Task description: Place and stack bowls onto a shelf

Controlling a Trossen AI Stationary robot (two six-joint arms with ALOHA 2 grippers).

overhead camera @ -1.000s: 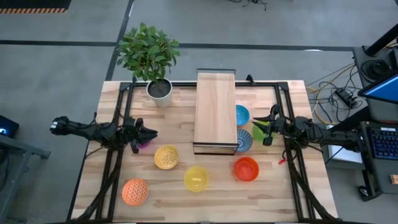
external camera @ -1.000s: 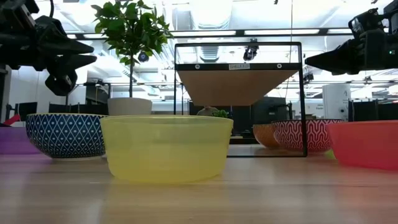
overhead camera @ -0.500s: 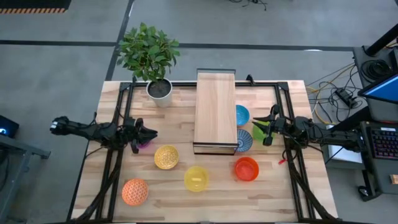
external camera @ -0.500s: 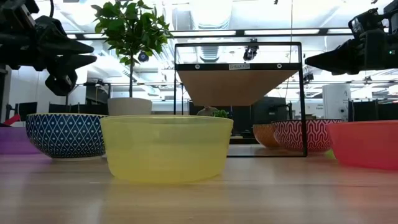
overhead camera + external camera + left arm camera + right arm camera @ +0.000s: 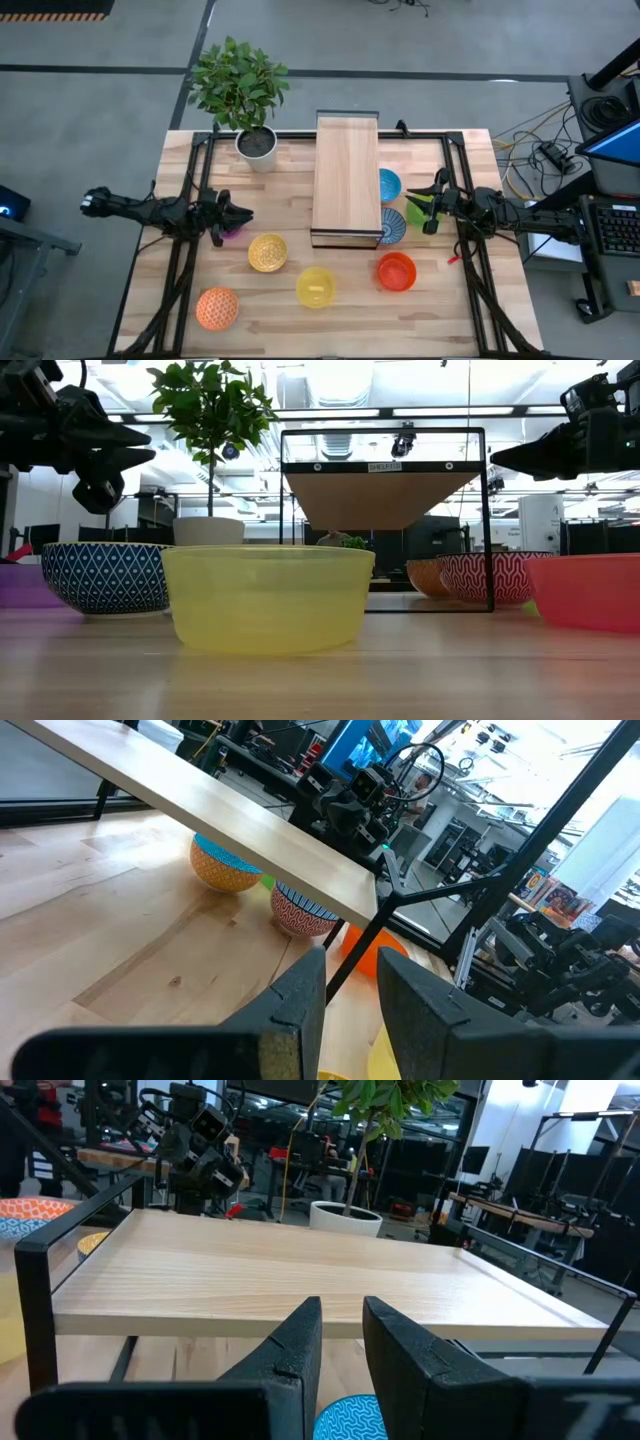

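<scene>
Both end effectors, left (image 5: 243,213) and right (image 5: 413,193), hover level, flanking the shelf (image 5: 347,176).

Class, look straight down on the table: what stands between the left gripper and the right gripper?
In the high view, the shelf stands between the left gripper and the right gripper; two blue bowls sit beside its right edge.

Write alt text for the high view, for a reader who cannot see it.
Overhead view of a wooden table with a long pale shelf at its centre, nothing on it. Bowls lie around it: yellow, amber, orange, red and two blue. The left gripper and right gripper hover at either side; a potted plant stands behind.
</scene>
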